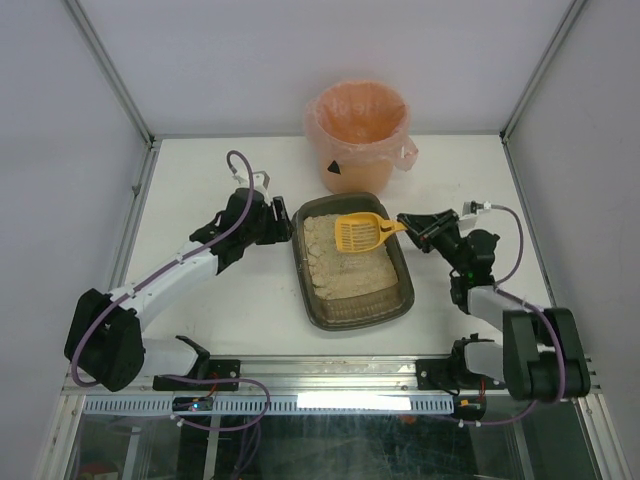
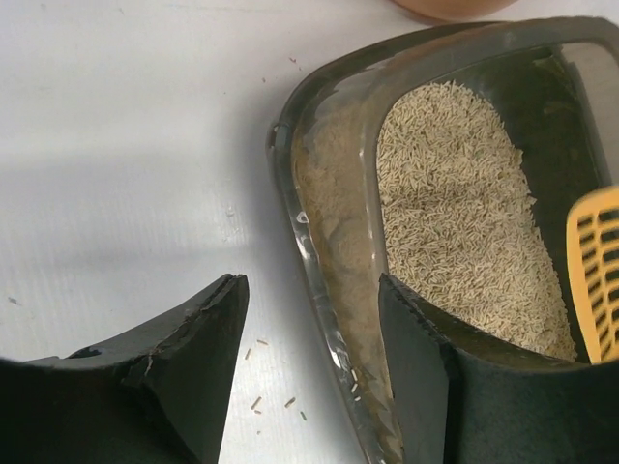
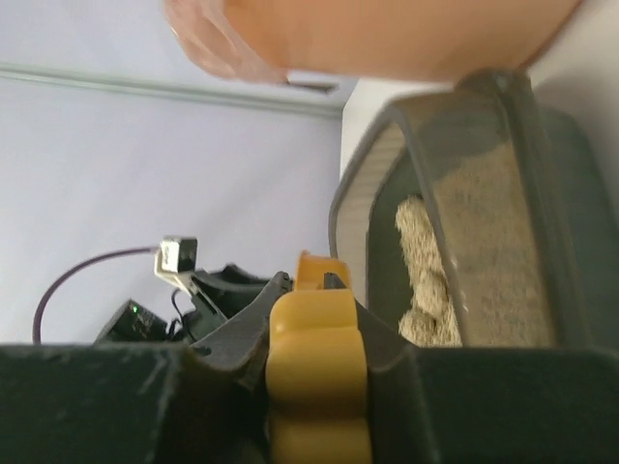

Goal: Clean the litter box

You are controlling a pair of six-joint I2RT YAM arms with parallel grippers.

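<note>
The litter box, a dark translucent tray of beige litter, lies mid-table. My left gripper is open at its far-left corner. In the left wrist view the gripper straddles the box's wall, one finger outside over the table and one inside, not clamped. My right gripper is shut on the handle of the yellow slotted scoop, whose head hovers over the litter at the far end. The right wrist view shows this gripper, the handle and the box.
A round bin with a pink liner stands just behind the box, also visible in the right wrist view. A few loose litter grains lie on the white table beside the box. Enclosure walls run along the left, right and back.
</note>
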